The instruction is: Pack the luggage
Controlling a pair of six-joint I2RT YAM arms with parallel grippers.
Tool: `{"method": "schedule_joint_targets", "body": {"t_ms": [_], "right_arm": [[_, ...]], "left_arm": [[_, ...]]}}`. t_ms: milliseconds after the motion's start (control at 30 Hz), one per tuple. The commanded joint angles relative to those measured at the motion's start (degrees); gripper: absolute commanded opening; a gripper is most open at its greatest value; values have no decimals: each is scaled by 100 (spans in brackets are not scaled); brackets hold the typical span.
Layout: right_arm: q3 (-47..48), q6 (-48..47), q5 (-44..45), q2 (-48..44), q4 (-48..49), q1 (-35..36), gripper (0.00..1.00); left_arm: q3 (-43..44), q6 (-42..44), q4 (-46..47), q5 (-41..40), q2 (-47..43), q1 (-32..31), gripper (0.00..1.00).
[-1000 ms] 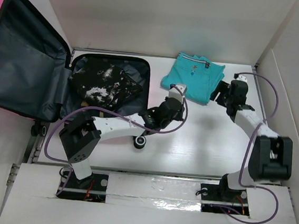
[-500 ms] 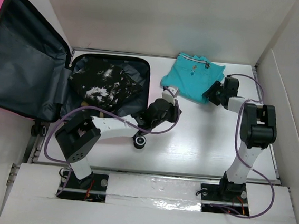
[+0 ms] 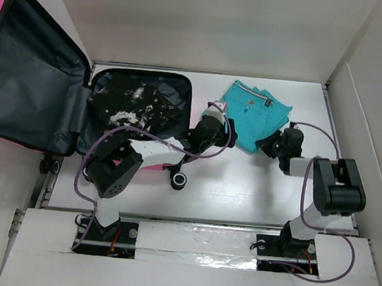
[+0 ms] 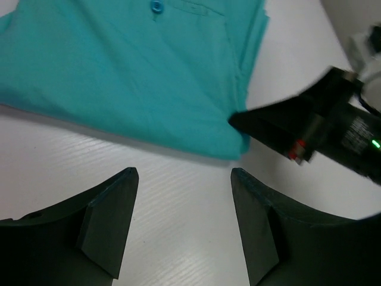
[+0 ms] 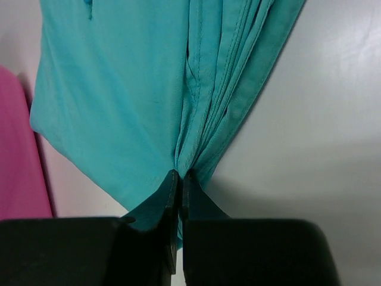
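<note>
step: grabbing teal shirt [image 3: 256, 113] | right gripper [image 5: 178, 176] pinched tight on its corner | left gripper [image 4: 183, 176] jaws apart, empty, beside its edge | next: probably lift it into luggage [image 3: 26, 93]

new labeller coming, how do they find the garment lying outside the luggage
Start at the open pink luggage on the left. Right of it, on the white table, lies a folded garment. It alone is teal; the cloth in the luggage is black and white.
</note>
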Motion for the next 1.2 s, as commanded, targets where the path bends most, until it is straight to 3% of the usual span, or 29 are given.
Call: {"method": "schedule_joint_targets", "body": {"t_ms": [0, 67, 100, 200, 333, 367, 500, 633, 933, 1100, 1133, 1167], "right_arm": [[-893, 404, 43, -592, 987, 390, 1], [-1587, 598, 104, -909, 1522, 540, 6], [-1781, 764, 104, -1015, 1907, 602, 21], [-2213, 810, 130, -1533, 2122, 751, 50], [-2188, 354, 393, -2700, 1070, 804, 74], [-1996, 48, 603, -3260, 319, 805, 81], [-1565, -612, 1122, -4413, -863, 805, 84], [-1362, -1000, 1107, -5013, -1164, 805, 83], [-939, -1484, 290, -5129, -1403, 805, 82], [-651, -1528, 271, -5199, -1393, 857, 81], [-580, -1554, 263, -5217, -1411, 857, 80], [-501, -1572, 254, -5252, -1437, 857, 80]], "left_arm": [[611, -292, -832, -682, 340, -65, 60], [656, -477, -958, -772, 481, -117, 61], [595, -556, -976, -842, 499, -187, 61], [603, -1029, -1220, -1323, 587, -257, 64], [823, -1672, -1739, -1835, 833, -258, 64], [902, -1829, -1897, -1932, 851, -258, 65], [702, -2252, -2014, -2274, 693, -337, 65], [989, -2480, -2196, -2143, 954, -337, 70], [1333, -2842, -2189, -1642, 1650, -135, 70], [1544, -2763, -2049, -1572, 1940, -135, 50], [1535, -2693, -1935, -1555, 1967, -83, 36], [1509, -2596, -1777, -1520, 1976, -82, 30]]}}
